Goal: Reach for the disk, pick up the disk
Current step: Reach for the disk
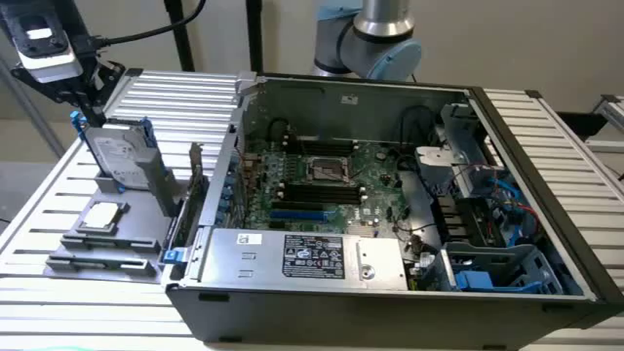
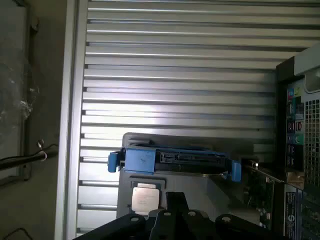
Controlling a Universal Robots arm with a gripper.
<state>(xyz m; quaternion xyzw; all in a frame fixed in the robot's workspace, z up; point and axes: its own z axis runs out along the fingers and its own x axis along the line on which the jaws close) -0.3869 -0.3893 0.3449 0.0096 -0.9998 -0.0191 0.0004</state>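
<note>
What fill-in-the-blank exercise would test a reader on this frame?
1. The plastic bracket edging the disk is ____ in colour.
2. The disk stands in a grey holder at the exterior view's ____ of the open computer case.
3. The gripper is just ____ the disk, near its top edge.
Missing words: blue; left; above.

I see the disk silver-grey w/ white label & blue bracket, the chip at its 6 o'clock silver, tray grey, table w/ silver-white slat stripes, motherboard green, PSU box silver w/ black label.
</note>
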